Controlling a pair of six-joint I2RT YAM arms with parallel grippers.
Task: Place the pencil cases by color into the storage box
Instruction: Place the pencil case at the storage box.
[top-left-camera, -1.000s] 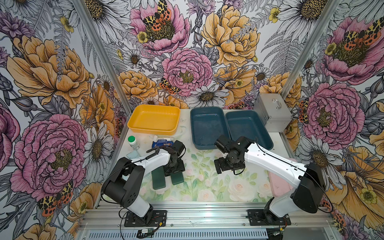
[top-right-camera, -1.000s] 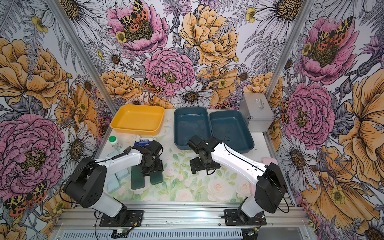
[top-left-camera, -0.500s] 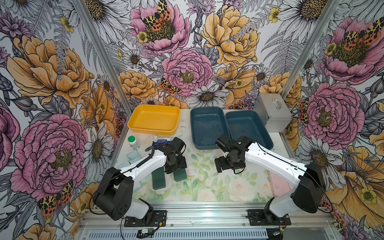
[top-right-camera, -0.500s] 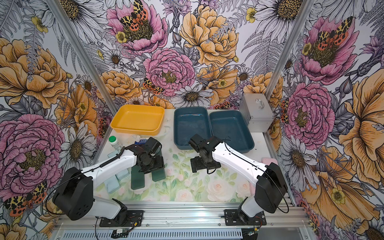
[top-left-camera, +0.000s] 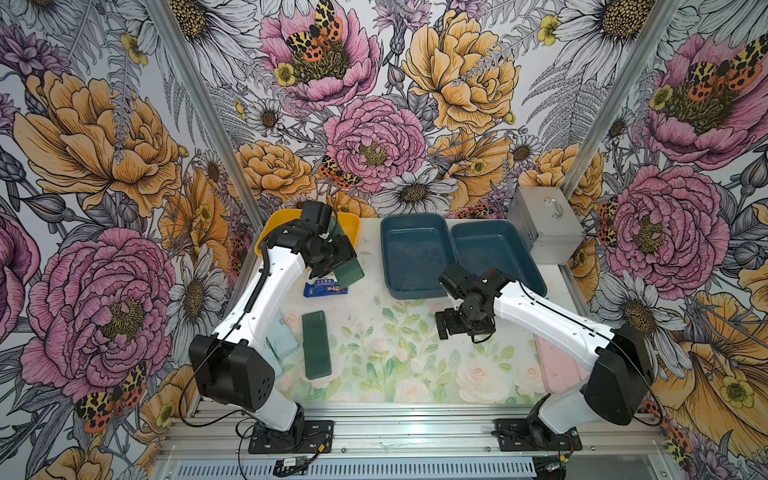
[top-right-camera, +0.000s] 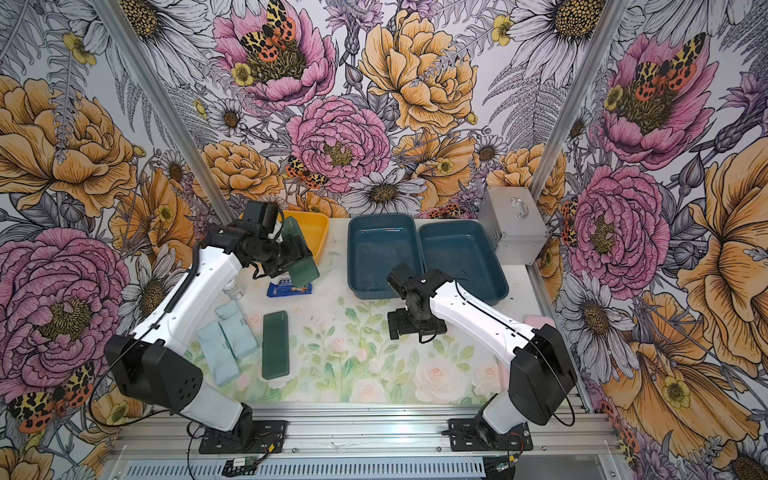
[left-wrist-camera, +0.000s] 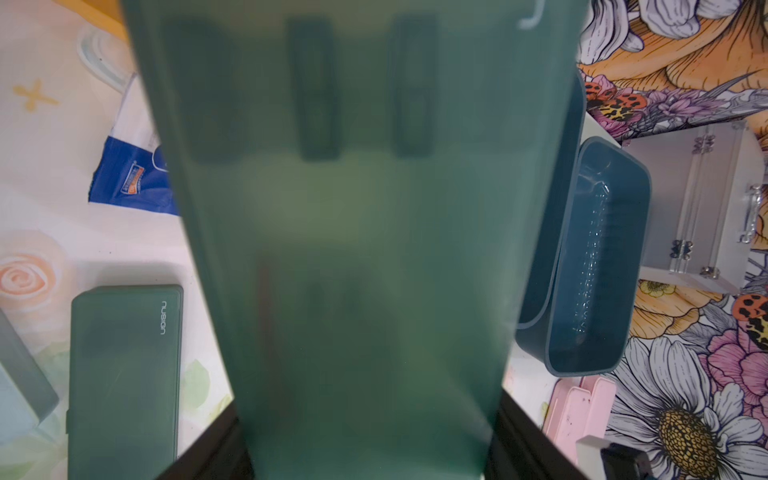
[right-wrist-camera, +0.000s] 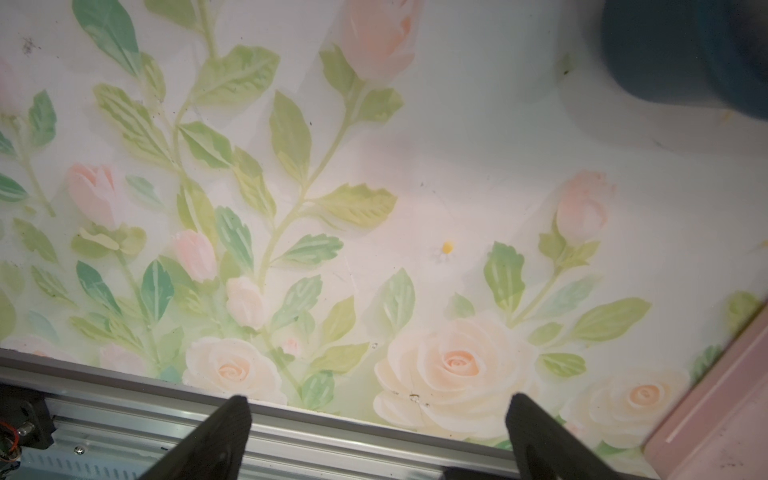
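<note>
My left gripper (top-left-camera: 332, 259) is shut on a dark green pencil case (top-left-camera: 349, 268), held off the table beside the yellow storage box (top-left-camera: 351, 227). In the left wrist view this case (left-wrist-camera: 365, 249) fills the middle. A second dark green case (top-left-camera: 316, 345) lies flat on the table. Two pale blue cases (top-right-camera: 226, 345) lie left of it, partly under my left arm. Pink cases (top-left-camera: 557, 370) lie at the right edge. My right gripper (top-left-camera: 464, 328) hangs open and empty over the mat (right-wrist-camera: 379, 401), in front of two empty dark blue storage boxes (top-left-camera: 415, 253).
A small blue printed packet (top-left-camera: 326, 287) lies under the held case. A silver metal case (top-left-camera: 544, 224) stands at the back right, beside the second blue box (top-left-camera: 494, 253). The table's front metal rail (right-wrist-camera: 291, 428) runs just beyond my right fingertips.
My left gripper has lifted one dark green case from beside the other and carried it back toward the yellow box. The right arm has not moved.
</note>
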